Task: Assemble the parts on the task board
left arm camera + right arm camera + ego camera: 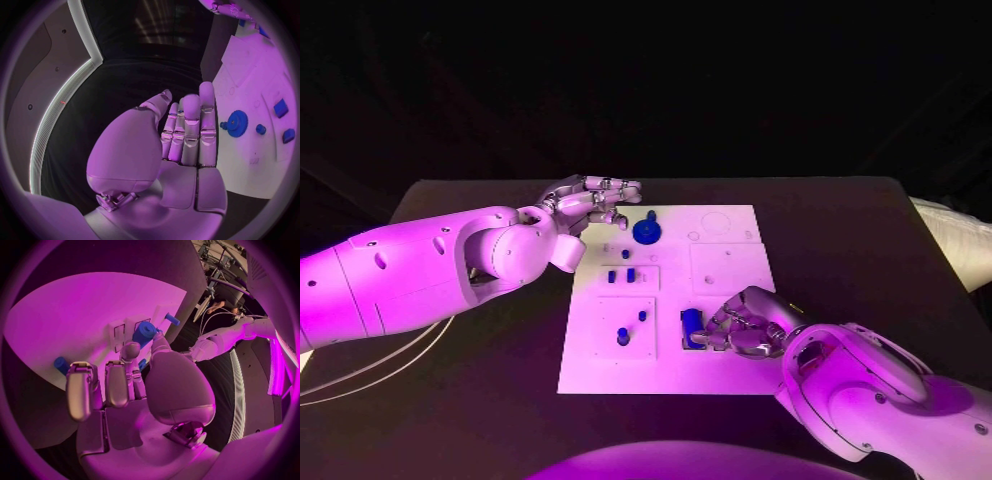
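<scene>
On white task board (733,375), approx. six blue parts (648,231), two robot hands.

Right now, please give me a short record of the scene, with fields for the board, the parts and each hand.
board: white task board in the middle of the black table
gear: blue gear on the board's far part
left hand: left hand at the board's far left corner, holds nothing
right hand: right hand over the board's near right part, beside a blue block; grip unclear

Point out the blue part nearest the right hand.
The upright blue block at the board's near edge, right beside the right hand's fingers; the other blue parts lie farther off.
</scene>
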Robot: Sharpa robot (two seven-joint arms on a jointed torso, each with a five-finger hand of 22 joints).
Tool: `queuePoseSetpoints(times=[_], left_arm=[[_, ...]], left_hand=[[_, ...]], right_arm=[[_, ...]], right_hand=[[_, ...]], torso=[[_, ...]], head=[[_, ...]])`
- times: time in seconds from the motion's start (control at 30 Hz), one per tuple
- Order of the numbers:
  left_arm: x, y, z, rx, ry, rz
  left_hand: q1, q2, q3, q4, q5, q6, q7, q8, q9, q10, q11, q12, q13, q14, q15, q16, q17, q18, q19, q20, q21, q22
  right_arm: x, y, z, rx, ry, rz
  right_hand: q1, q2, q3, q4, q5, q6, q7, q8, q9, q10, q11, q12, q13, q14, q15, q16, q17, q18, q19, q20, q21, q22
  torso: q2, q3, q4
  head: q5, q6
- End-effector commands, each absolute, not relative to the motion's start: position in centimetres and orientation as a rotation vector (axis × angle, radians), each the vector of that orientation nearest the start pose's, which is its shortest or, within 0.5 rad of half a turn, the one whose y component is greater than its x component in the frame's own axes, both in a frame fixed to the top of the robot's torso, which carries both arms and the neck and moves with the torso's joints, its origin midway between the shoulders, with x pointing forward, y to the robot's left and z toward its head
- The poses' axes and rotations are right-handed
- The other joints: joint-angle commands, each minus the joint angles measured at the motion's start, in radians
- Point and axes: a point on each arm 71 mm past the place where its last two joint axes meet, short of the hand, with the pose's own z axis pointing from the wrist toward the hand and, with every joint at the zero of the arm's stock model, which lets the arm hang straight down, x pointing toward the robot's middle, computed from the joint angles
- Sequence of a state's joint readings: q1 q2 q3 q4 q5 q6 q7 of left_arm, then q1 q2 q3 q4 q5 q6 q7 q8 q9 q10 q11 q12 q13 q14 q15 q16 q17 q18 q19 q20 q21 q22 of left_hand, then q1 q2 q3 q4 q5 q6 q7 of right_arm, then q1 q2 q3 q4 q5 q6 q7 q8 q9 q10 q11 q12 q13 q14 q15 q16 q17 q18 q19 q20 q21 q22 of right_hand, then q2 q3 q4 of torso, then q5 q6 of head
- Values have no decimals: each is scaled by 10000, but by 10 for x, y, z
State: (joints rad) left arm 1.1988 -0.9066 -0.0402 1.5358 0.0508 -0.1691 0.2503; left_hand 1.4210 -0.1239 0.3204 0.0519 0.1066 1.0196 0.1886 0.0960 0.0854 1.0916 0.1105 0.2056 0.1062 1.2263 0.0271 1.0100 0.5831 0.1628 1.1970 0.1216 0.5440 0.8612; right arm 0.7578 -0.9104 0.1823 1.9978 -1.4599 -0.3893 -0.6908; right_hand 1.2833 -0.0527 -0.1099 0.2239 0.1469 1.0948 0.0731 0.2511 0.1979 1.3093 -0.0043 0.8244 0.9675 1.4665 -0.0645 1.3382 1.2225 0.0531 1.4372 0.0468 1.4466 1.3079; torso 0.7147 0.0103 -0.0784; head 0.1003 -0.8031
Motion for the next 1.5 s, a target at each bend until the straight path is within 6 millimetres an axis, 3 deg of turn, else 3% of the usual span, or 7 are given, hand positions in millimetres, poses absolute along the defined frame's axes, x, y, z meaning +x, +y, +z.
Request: queuePoseSetpoints(times=[0.03, 0.3, 0.7, 0.93, 1.1, 1.37, 1.5], left_arm=[[482, 227, -187, -12224, 15893, -15952], [482, 227, -187, -12229, 15905, -15949], [481, 229, -187, -12248, 15925, -15926], [481, 230, -186, -12228, 15932, -15974], [481, 230, -186, -12207, 15921, -16012], [481, 229, -187, -12197, 15974, -16058], [481, 229, -188, -12220, 15992, -16036]], left_hand=[[62, 3, 0, -62, -5, -40, -9, 58, -15, -73, 31, 57, 13, -82, -10, 61, -9, 197, 27, 33, -54, -17], [62, 3, 0, -62, -5, -40, -9, 58, -15, -73, 31, 57, 13, -82, -10, 61, -9, 197, 27, 33, -54, -17], [48, 9, -13, -54, -7, -45, -4, 64, -16, -81, 36, 69, 13, -88, -6, 60, -25, 194, 28, 35, -58, -19], [46, 9, -17, -54, -8, -47, -3, 65, -16, -84, 37, 71, 13, -94, -5, 54, -39, 194, 28, 36, -59, -20], [45, 9, -19, -53, -8, -48, -3, 66, -17, -86, 38, 73, 13, -97, -4, 51, -47, 194, 29, 36, -60, -20], [41, 5, -26, -53, -9, -51, -2, 68, -17, -89, 39, 77, 13, -102, -3, 48, -56, 193, 28, 37, -62, -21], [41, 5, -26, -53, -9, -51, -2, 68, -17, -89, 39, 77, 13, -102, -3, 48, -56, 193, 28, 37, -62, -21]], right_arm=[[343, -142, -240, 2610, 19601, 6031], [347, -140, -243, 2506, 19593, 5909], [341, -149, -236, 2837, 19127, 6045], [338, -179, -223, 3268, 18511, 5786], [344, -206, -216, 3235, 18467, 5166], [352, -232, -218, 2531, 18560, 3861], [354, -237, -220, 2323, 18621, 3415]], right_hand=[[457, 216, 133, -219, -176, 151, -7, 68, 48, 183, -10, 237, 196, 479, -65, 114, 108, -36, 94, -40, 93, 639], [722, 472, 235, -345, -324, 259, -59, 120, 108, 355, -59, 485, 420, 517, -103, 246, 306, -65, 168, -80, 162, 755], [402, 325, -69, -168, -158, 230, -39, 92, 145, 350, -41, 324, 347, 499, -96, 203, 253, -53, 134, -89, 132, 706], [511, 310, -149, -143, 451, 7, 36, -50, 132, 65, 17, -322, -76, 445, -51, 44, 56, -4, -5, -57, 2, 505], [931, 400, -48, -248, 1108, -593, 259, -531, -40, -229, 176, -1001, -533, 416, 66, -64, -61, 13, -70, 25, -64, 416], [998, 427, -84, -132, 1136, -201, 206, -595, -69, -348, 154, -1615, -977, 416, 74, -98, -82, 17, -66, 74, -68, 425], [943, 446, -128, -11, 1186, -23, 157, -588, -54, -375, 118, -1880, -1165, 402, 47, -162, -157, 31, -96, 59, -101, 373]], torso=[[-3, -16, 20], [1, -11, 14], [-13, -4, -6], [-22, -14, -19], [-39, -2, -79], [-37, 24, -122], [-41, 5, -107]], head=[[-38, -14], [-16, -30], [-22, -13], [-68, 26], [-166, 78], [-269, 184], [-308, 198]])
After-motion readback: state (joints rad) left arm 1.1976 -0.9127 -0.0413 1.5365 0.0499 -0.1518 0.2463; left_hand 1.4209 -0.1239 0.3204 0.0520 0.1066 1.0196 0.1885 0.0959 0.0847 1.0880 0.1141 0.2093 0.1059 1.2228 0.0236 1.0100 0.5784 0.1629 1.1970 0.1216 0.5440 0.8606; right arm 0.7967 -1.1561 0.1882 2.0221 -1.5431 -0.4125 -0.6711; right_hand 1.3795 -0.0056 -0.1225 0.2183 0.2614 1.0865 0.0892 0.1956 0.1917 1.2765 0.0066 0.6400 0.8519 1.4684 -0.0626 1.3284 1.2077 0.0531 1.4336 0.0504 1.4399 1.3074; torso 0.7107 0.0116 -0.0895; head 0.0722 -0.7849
